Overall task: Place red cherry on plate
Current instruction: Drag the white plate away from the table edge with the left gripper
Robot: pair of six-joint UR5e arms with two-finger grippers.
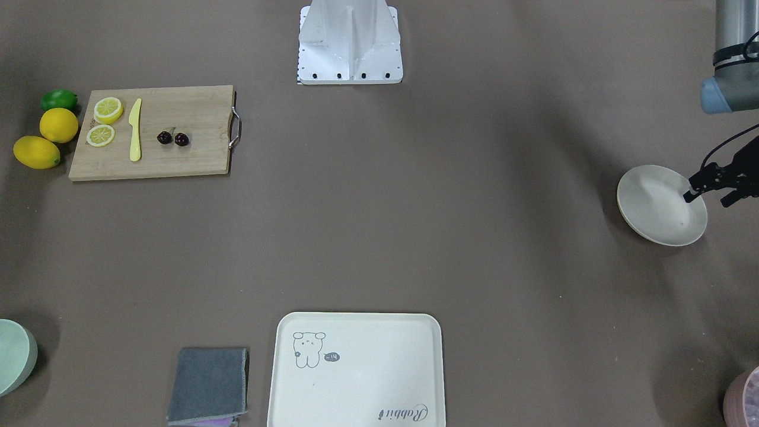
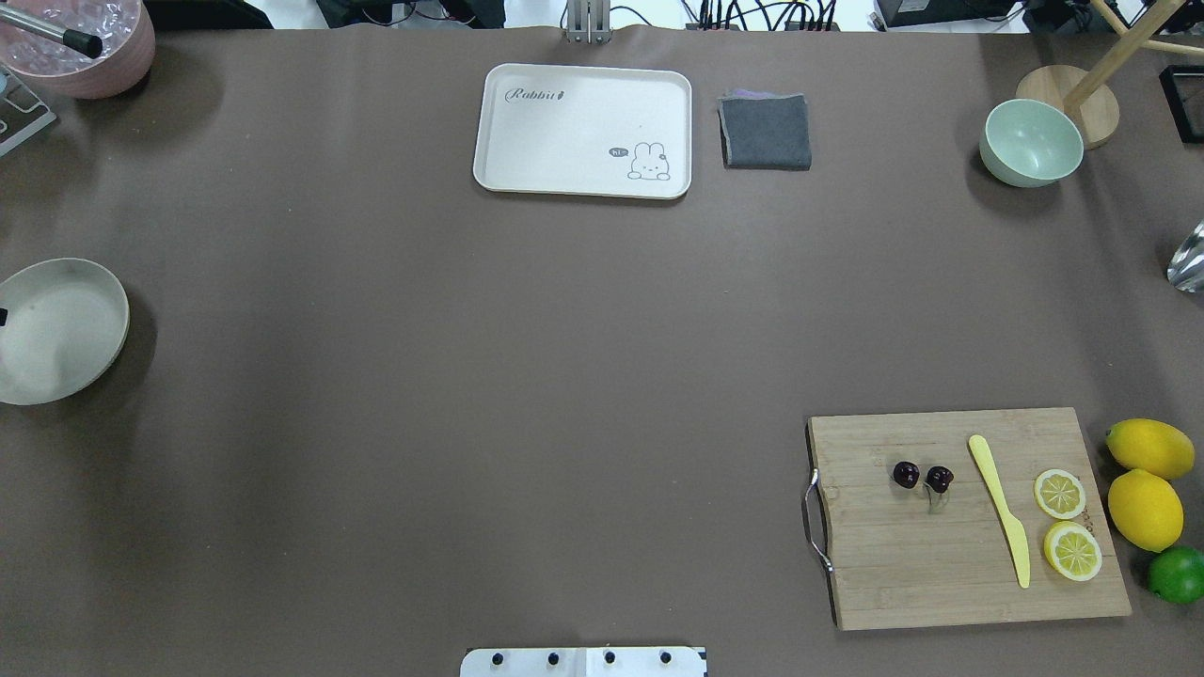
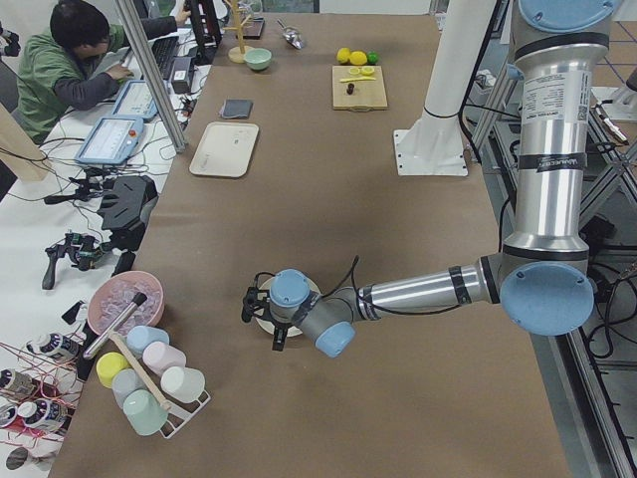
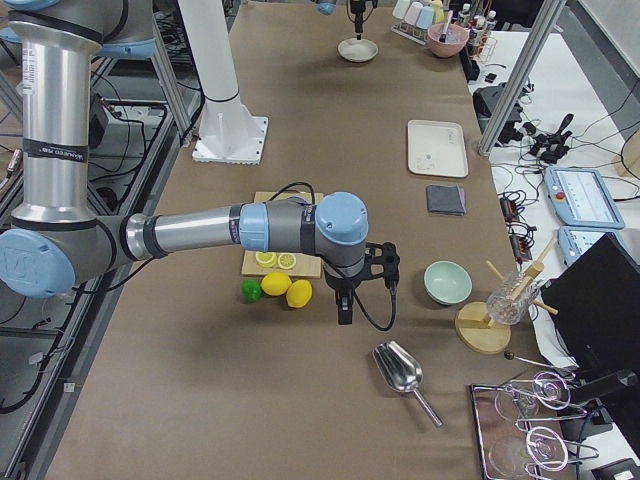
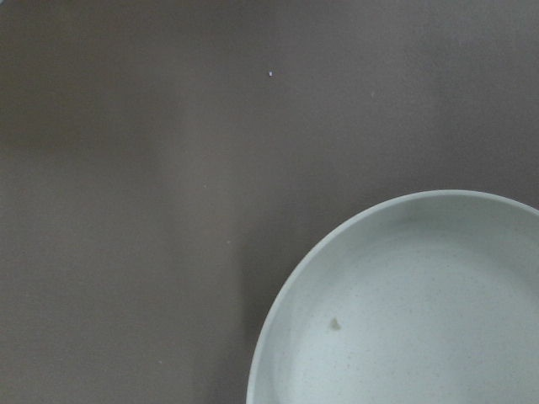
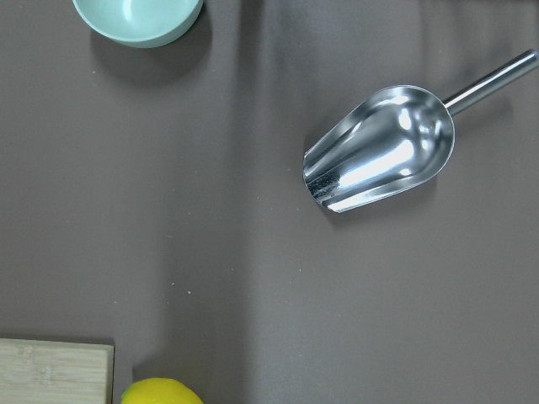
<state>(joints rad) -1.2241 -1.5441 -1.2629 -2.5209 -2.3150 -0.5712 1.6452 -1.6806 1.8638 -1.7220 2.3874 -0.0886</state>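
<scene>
The left arm (image 3: 537, 199) stands upright at the shoulder, then reaches its forearm low and level across the table (image 2: 470, 376). Its wrist is turned down so the left claw (image 1: 706, 200) hangs over the plate's edge, released, fingers apart with nothing between them. The right arm (image 4: 190, 232) also stretches out level, and its right claw (image 4: 345, 314) points straight down over bare table just beyond the lemons (image 2: 1145, 509). That claw is parted, not clenched.

The table is covered in a matte brown sheet. A rectangular bamboo cutting board (image 2: 903, 564) with a metal handle lies on the robot's right side. The plate (image 2: 56, 338) is round, shallow and cream-white with a raised rim, faintly speckled, and lies at the robot's far left. A polished metal scoop (image 6: 379, 151) lies beside the right claw. On the board are a pale yellow plastic knife (image 2: 1001, 512) and two lemon slices (image 2: 1060, 493).

The red cherry (image 2: 907, 474), a glossy, near-black pair joined by thin stems, lies on the board between handle and knife. It is near the right claw and well apart from the left claw and the plate
</scene>
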